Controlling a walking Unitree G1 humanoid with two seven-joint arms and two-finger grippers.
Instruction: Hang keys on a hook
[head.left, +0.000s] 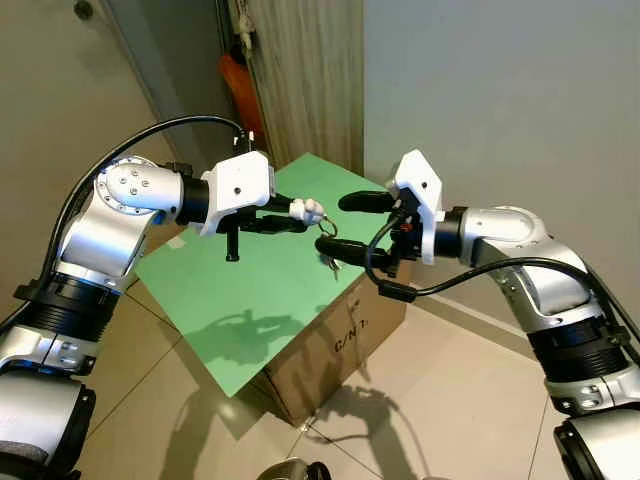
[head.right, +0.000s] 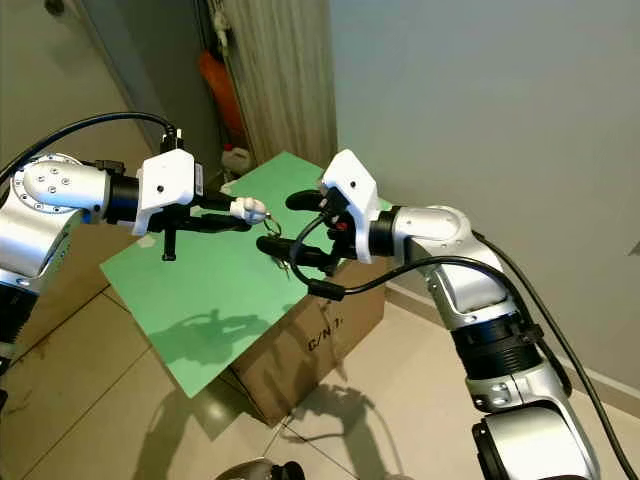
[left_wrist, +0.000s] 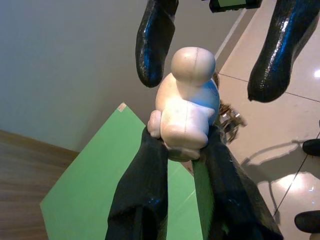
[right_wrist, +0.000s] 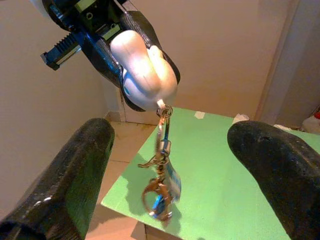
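Two grippers meet above the green board. The left gripper pinches the white toy, so the keys dangle at six o'clock. The right gripper waits spread apart, perhaps to take them.

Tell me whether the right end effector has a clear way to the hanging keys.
Probably yes: the right end effector is open, the keys dangle between its fingers from the figurine held by the left end effector.

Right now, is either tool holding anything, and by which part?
The left tool grips the keychain's white figurine; the keys dangle below. The right tool is open around them, holding nothing.
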